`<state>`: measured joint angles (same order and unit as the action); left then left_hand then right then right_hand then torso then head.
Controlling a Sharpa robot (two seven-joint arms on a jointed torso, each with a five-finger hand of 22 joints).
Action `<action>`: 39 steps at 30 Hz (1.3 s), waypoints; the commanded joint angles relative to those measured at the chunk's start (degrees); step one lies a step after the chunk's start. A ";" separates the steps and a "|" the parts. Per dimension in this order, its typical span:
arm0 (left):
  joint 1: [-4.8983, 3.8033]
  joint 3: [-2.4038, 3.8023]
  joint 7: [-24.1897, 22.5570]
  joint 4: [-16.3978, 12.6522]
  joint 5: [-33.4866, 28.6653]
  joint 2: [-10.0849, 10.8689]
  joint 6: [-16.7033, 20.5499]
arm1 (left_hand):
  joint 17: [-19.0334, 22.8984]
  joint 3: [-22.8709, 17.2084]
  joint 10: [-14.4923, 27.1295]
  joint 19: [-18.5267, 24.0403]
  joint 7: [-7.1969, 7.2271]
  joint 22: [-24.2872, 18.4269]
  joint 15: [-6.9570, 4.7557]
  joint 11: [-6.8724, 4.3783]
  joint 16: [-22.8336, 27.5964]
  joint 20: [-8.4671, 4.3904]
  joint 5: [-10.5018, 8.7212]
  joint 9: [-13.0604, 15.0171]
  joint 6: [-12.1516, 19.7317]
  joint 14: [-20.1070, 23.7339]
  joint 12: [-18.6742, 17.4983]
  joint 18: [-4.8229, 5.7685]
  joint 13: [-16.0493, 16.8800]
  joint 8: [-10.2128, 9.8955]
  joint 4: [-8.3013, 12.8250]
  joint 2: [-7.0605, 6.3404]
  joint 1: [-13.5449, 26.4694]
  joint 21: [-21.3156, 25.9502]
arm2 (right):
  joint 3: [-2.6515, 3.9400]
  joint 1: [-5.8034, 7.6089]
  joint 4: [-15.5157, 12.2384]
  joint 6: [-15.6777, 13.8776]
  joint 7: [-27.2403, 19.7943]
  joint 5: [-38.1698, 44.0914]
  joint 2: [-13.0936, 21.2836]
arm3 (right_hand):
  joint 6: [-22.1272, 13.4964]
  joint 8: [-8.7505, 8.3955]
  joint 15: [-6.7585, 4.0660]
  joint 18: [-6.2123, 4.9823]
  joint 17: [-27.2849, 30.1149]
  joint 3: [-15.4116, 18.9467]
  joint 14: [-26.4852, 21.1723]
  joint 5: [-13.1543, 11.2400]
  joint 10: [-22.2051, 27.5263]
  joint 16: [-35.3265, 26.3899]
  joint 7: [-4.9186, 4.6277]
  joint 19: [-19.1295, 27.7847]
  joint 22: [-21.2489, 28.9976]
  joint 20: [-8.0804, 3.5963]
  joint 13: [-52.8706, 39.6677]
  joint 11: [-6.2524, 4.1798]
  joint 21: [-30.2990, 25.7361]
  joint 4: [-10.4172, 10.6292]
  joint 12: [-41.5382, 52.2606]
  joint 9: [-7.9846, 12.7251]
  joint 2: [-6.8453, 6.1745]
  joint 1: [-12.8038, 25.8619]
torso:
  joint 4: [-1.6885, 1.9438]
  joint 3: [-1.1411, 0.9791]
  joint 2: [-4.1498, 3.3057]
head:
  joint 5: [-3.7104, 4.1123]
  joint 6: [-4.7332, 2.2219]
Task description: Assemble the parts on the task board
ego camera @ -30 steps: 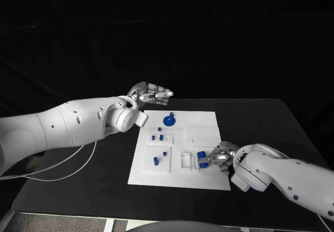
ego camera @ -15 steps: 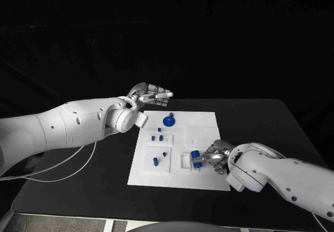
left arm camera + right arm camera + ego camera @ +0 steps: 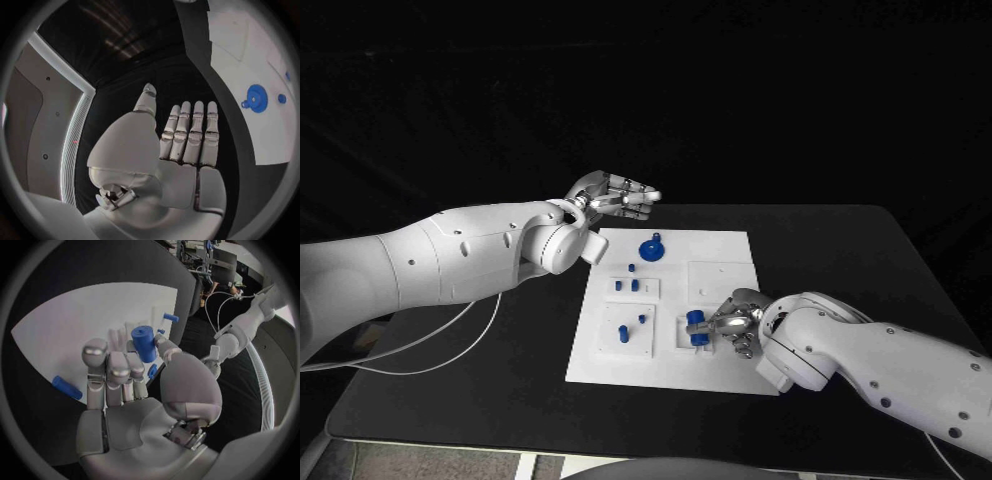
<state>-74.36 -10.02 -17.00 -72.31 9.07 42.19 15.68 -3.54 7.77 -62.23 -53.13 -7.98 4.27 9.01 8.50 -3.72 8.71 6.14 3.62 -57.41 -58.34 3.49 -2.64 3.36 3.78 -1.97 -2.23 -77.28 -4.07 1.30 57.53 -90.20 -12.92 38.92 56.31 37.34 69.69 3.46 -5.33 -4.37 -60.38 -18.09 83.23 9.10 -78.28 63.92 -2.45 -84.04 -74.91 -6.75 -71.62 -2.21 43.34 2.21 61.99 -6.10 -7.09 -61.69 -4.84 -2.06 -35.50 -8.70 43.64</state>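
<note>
Right hand (image 3: 728, 326) low in the lower middle of the head frame, over the board's (image 3: 726, 245) near right part, metal fingers (image 3: 95, 371) curled round a smooth blue cylinder (image 3: 144, 343). Cylinder pinched between thumb and fingers, blunt flat end up in the wrist picture, matte plastic by the look. In the head view the same cylinder (image 3: 697, 329) just left of the hand, over a raised white slot (image 3: 684, 335) on the board; touching the slot or not, cannot tell.

Board flat, white, rectangular, dead centre on the black table (image 3: 848, 260). Round blue disc (image 3: 651, 248) with a small tab near the board's top. Below it, small blue pegs (image 3: 635, 285) upright in a white block, centre left. Lower left, two more blue pieces (image 3: 623, 334) on another raised white block. Plain white square raised panel at the board's right middle.

Left hand (image 3: 616, 195) above the board's upper left corner, apart from everything, holding nothing. In its wrist picture, fingers (image 3: 190, 131) straight and side by side, thumb out to one side, ribbed silver segments. Blue disc (image 3: 256, 98) at the right of that picture, on the white plate.

In the right wrist picture, a short blue peg (image 3: 67, 387) lying on the board at the left, another small blue piece (image 3: 170, 317) near the top.
</note>
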 commanded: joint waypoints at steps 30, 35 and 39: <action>-0.04 0.05 0.21 -0.18 -0.36 -0.16 -2.03 | 0.06 -0.02 0.55 -0.17 -0.36 -0.08 0.44 0.19 0.29 0.03 0.17 -0.06 0.20 0.20 0.08 -0.42 -0.03 -0.05 -0.42 0.11 0.69 -0.14 | -0.95 -0.02 3.19 3.56 1.40 0.43 -2.76 | -1.41 0.18 -0.18 0.15 0.30 3.52 -0.27 -5.51 1.89 -1.80 -0.62 -2.98 -3.94 -0.10 1.67 0.25 -1.41 6.70 -2.39 0.09 -3.41 0.45 | -0.09 0.02 -0.10 | -0.79 0.41; -0.04 0.05 0.27 -0.19 -0.36 -0.16 -2.09 | 0.06 -0.02 0.56 -0.17 -0.44 -0.08 0.45 0.19 0.29 0.03 0.11 -0.05 0.27 0.23 0.07 -0.43 -0.03 -0.04 -0.47 0.10 0.72 -0.15 | -0.98 -0.02 3.43 3.75 1.39 0.82 -2.86 | -4.17 0.24 -0.04 -0.15 0.52 8.85 -0.39 -6.28 3.00 -2.50 -1.28 -2.92 -3.81 -0.04 2.77 0.65 -2.07 12.46 -4.18 1.12 -5.43 1.07 | -0.07 0.00 -0.10 | -0.76 0.36; -0.05 0.05 0.30 -0.18 -0.36 -0.12 -2.11 | 0.06 -0.02 0.56 -0.17 -0.44 -0.08 0.45 0.19 0.29 0.03 0.11 -0.05 0.27 0.23 0.07 -0.43 -0.03 -0.04 -0.47 0.10 0.72 -0.15 | -1.00 -0.02 3.38 4.31 1.18 1.00 -2.85 | -4.75 0.23 0.18 -0.40 0.43 18.21 -0.34 -5.72 3.30 -2.77 -1.55 -2.92 -3.87 0.28 3.05 0.90 -2.41 14.20 -4.49 1.85 -3.84 -0.35 | -0.10 -0.02 -0.13 | -0.74 0.42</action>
<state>-74.37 -10.02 -16.48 -72.35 9.06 42.15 14.38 -3.55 7.77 -62.03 -53.13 -8.19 4.28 9.17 8.70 -3.72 8.71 6.14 3.62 -57.20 -58.18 3.49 -2.63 3.36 3.78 -1.99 -2.03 -77.10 -4.08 0.65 57.94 -86.99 -10.49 39.22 56.53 34.57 66.40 4.00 -5.29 -4.37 -59.89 -2.08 83.19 3.02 -75.44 61.40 -2.83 -84.04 -74.91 -6.75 -68.66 -1.33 41.10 16.42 57.87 -6.01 -11.77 -61.56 -4.92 -2.05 -35.60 -9.46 44.04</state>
